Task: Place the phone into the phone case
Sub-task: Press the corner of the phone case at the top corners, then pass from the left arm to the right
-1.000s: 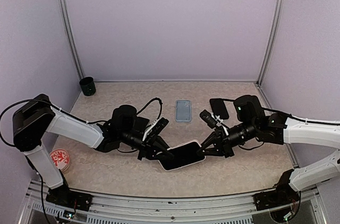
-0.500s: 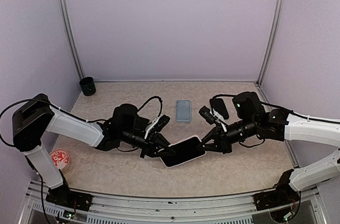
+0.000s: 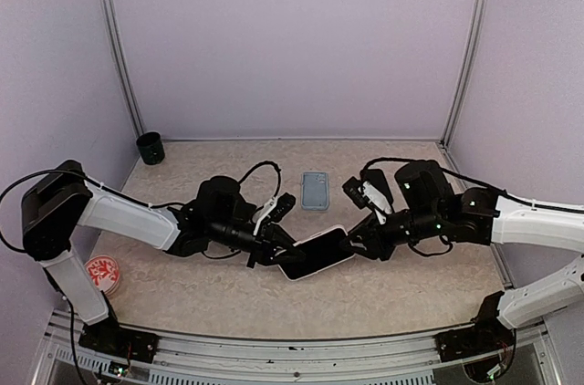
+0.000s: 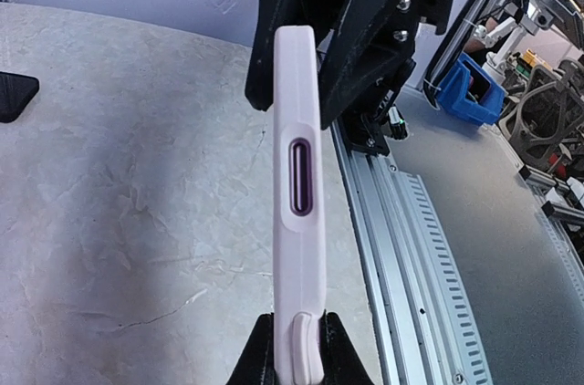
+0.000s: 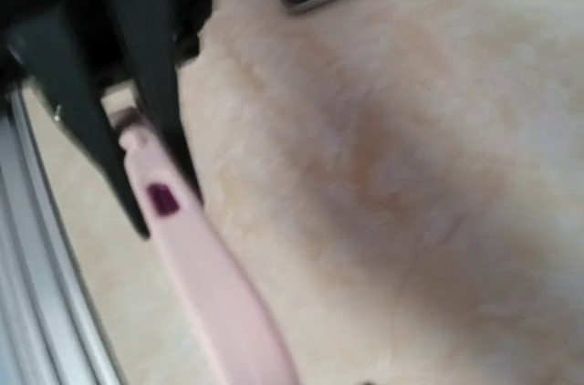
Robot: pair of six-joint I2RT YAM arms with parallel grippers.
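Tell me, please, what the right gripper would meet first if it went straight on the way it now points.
The pink phone case: its near end seems to sit at the right gripper, stretching straight ahead. Beyond it, the left gripper clamps the far end.

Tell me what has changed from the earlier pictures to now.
The pale pink phone case with the dark front, between the two claws, moved a little toward the far side, the claws with it. The left claw stays shut on its end; whether the right claw loosened cannot be seen. The pale blue flat rectangle, the dark cup and the red-and-white disc stayed.
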